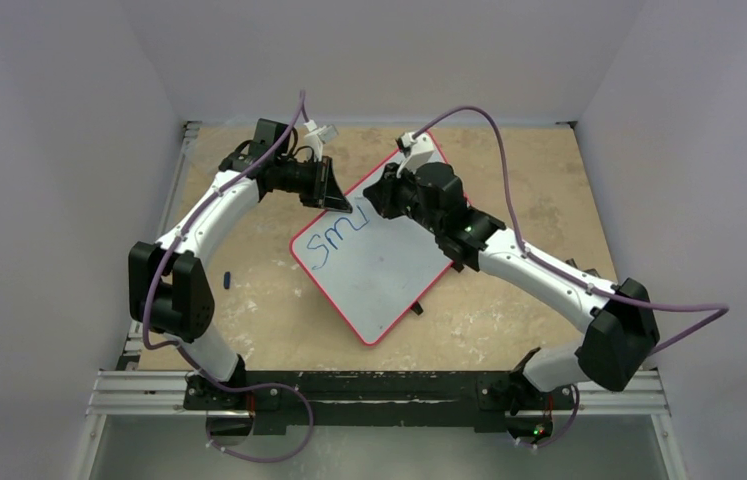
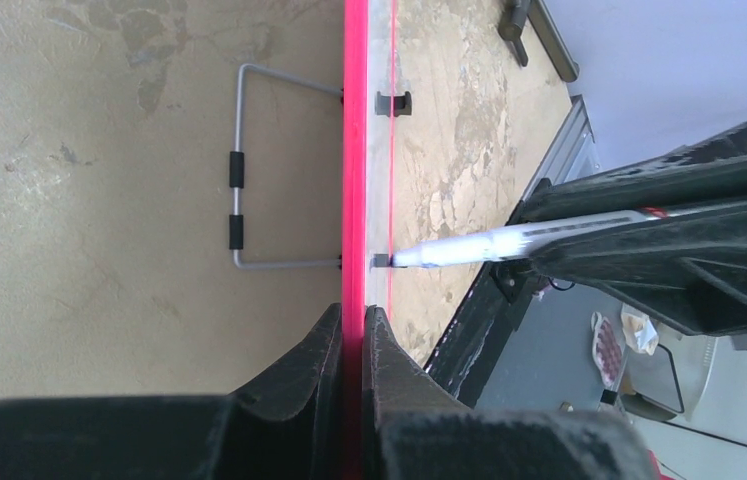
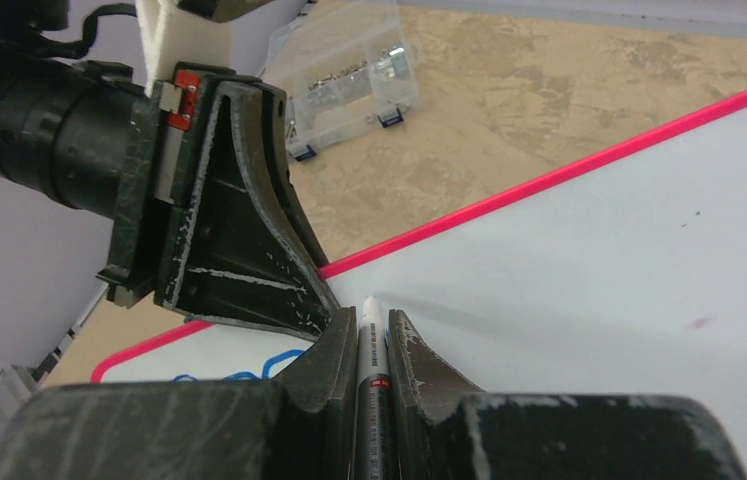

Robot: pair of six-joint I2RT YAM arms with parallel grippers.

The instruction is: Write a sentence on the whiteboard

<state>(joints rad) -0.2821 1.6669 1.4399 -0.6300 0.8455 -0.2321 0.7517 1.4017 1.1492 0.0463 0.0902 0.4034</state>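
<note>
Step in hand: writing the first word of the sentence (image 1: pixel 334 240)

1. Position. The whiteboard (image 1: pixel 389 280) is held tilted above the bench (image 1: pixel 249 310), turned diagonally between the 2 arms, its far corner pointing away from the bases. Blue letters, apparently the start of "smile", sit near its left corner; the rest of the face is blank.

2. Bracing. The left end effector (image 2: pixel 352 322) is clenched on the red rim of the board. This clamp must not loosen during a stroke, or the board is likely to swivel under the pen.

3. Writing. The right end effector (image 3: pixel 364 325) grasps the marker (image 3: pixel 372 350) along its barrel, and the tip meets the board just beside the left fingers (image 3: pixel 249 260). Apply light, even pressure, since too much likely drags the board and too little breaks the line.

4. Clearance. The 2 end effectors are very close together. Route each stroke away from the left fingers and lift the tip between letters.

5. Spacing. Much of the task remains, so keep letters compact and leave room for further lines
</note>
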